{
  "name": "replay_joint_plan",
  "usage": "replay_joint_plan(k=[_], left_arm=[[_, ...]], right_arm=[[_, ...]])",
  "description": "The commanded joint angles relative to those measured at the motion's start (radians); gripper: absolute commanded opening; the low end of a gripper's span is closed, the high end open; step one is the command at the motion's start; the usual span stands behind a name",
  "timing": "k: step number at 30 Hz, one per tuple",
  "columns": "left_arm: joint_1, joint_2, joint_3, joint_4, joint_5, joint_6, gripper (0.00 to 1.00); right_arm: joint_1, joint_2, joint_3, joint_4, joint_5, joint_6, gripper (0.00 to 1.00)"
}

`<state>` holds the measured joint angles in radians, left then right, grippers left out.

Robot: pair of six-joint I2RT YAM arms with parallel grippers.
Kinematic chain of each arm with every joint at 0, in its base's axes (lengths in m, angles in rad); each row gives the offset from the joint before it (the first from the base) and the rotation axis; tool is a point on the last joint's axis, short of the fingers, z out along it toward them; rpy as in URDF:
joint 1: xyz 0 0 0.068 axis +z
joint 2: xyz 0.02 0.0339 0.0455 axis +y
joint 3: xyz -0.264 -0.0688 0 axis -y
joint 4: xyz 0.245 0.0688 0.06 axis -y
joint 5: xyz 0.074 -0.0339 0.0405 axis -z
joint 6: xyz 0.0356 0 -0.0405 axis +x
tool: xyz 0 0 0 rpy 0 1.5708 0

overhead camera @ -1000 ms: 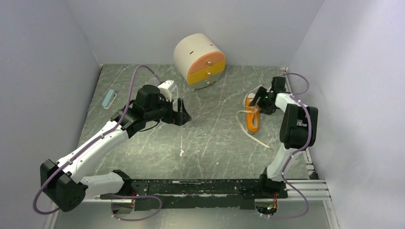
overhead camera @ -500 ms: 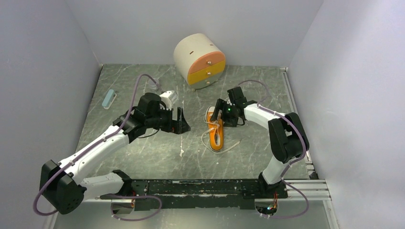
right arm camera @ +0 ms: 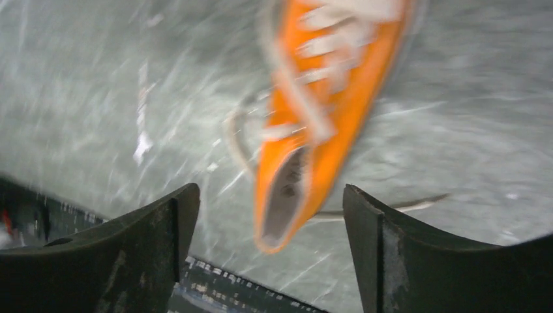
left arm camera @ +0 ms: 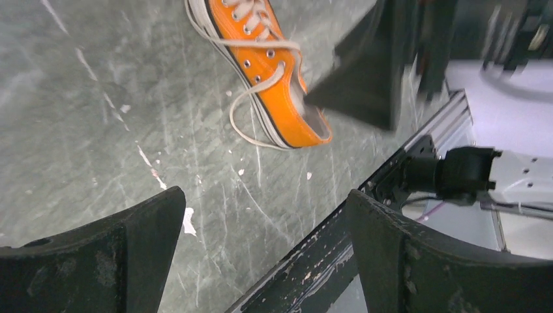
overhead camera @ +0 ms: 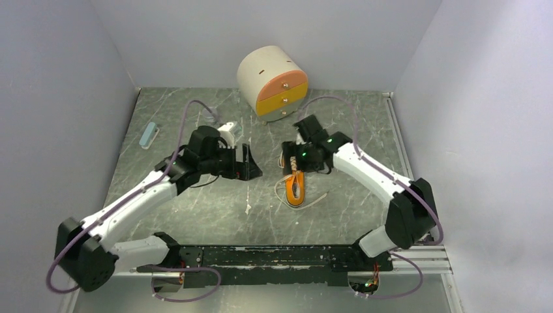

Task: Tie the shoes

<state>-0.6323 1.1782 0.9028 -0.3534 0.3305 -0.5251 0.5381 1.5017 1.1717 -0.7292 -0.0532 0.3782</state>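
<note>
Against the back wall, at the upper middle of the overhead view, a cream round drawer unit (overhead camera: 264,75) with orange and yellow fronts stands on the grey marbled table (overhead camera: 195,215). A small pale blue block (overhead camera: 150,135) lies near the table's upper left corner, and a black rail (overhead camera: 274,255) runs along the lower edge.

Near the centre lies the orange sneaker (overhead camera: 297,189), sole down, its heel toward the lower edge. Its toe end is hidden under the right gripper (overhead camera: 289,162). One white lace (overhead camera: 280,190) loops out on the picture's left of the shoe. Another trails to the picture's right.

The right gripper hangs over the front of the shoe with its jaws spread wide and nothing clamped. Its own camera is blurred and shows the sneaker's heel opening (right arm camera: 283,195) beyond the gap between the two dark fingers (right arm camera: 117,254). Whether a fingertip touches the canvas, I cannot tell.

The left gripper (overhead camera: 253,164) is also spread wide and holds nothing. It sits to the picture's left of the shoe, near but apart, with bare table between them. Seen from the left wrist, the sneaker (left arm camera: 274,85) sits at the upper middle, and a dark finger of the right gripper (left arm camera: 368,72) covers part of its heel.
</note>
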Motion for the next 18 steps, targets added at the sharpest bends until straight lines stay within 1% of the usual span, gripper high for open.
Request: replay_joint_plan(k=[1,3,4,6,10,15,18], left_arm=[[-0.006,-0.167,0.040,-0.106,-0.197,-0.057,0.97],[-0.004,-0.232,0.048,-0.183,-0.271,-0.085,0.97],[-0.004,-0.263,0.053,-0.227,-0.291,-0.097,0.97],[-0.004,-0.318,0.063,-0.275,-0.307,-0.113,0.97],[-0.005,-0.381,0.096,-0.355,-0.321,-0.124,0.97],[-0.004,-0.389,0.170,-0.442,-0.328,-0.089,0.97],[-0.004,-0.397,0.218,-0.472,-0.368,-0.064,0.97]], right_arm=[[0.209,-0.025,-0.039,-0.031,-0.006,0.016,0.79],[0.272,0.019,-0.048,-0.012,0.018,0.007,0.73],[0.287,0.043,-0.045,-0.013,0.032,-0.005,0.68],[0.313,0.087,-0.045,0.009,0.065,-0.045,0.63],[0.322,0.174,-0.029,0.044,0.120,-0.111,0.63],[0.358,0.256,-0.005,0.073,0.138,-0.153,0.57],[0.401,0.280,-0.025,0.101,0.175,-0.153,0.55]])
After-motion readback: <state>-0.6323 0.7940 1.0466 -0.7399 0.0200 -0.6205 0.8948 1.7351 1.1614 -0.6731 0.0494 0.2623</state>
